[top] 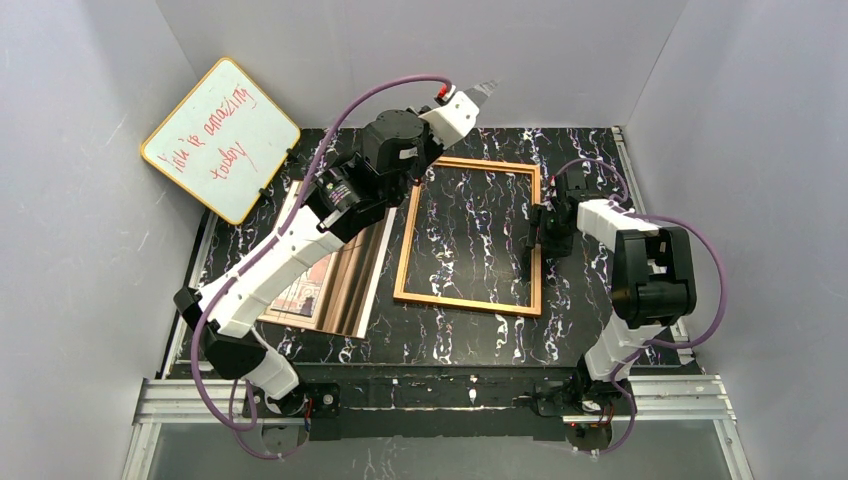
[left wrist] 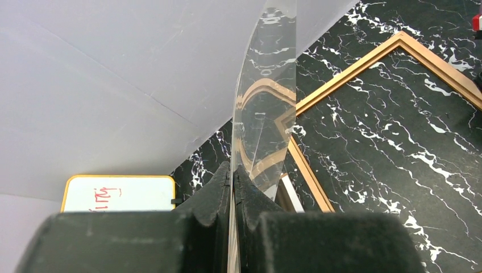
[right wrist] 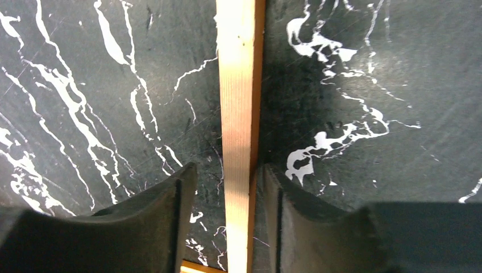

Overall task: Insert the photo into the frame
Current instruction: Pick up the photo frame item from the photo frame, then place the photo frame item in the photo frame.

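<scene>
The orange-brown wooden frame (top: 466, 303) lies flat and empty on the tabletop (top: 470, 340), its right rail between the parted fingers of the right hand (top: 540, 238). The left hand (left wrist: 233, 182) pinches its clear pane (left wrist: 267, 85) upright. The photo (top: 345, 290) lies flat, partly hidden, well nearer the robot's base than that hand.

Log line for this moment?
left gripper: shut on clear pane, raised | right gripper: open, straddling frame rail | photo: lying left of frame, not inserted
</scene>
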Robot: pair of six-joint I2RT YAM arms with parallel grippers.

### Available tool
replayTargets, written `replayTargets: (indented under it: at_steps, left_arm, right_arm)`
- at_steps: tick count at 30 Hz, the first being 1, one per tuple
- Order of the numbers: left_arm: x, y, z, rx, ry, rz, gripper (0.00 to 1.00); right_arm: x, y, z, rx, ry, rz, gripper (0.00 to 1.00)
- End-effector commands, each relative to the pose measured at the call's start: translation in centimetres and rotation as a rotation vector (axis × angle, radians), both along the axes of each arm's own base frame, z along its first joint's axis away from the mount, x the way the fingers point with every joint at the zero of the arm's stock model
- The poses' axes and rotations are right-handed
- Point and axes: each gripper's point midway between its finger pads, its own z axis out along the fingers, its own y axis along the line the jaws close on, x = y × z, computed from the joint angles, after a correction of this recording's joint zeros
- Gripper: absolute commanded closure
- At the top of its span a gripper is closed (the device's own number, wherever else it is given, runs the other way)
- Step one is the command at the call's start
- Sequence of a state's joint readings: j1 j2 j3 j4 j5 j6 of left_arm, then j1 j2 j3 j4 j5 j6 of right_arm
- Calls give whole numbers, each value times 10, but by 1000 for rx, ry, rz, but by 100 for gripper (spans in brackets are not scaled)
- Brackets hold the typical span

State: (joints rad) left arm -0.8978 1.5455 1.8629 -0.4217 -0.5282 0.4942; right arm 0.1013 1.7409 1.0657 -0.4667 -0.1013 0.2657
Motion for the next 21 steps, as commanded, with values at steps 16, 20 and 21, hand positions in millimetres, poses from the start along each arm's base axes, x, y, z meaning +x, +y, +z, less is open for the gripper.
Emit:
replayTargets:
  at_steps: [16, 20, 21]
  left_arm:
    - [14, 6, 93, -74, -303, 47, 100]
    - [9, 3, 67, -3, -356, -3, 100]
    - [4, 4, 58, 28, -370, -20, 100]
  right_arm:
    - [45, 46, 146, 469, -227, -160, 1]
    - [40, 53, 177, 556, -320, -166, 1]
    - [38, 56, 184, 586, -339, -167, 1]
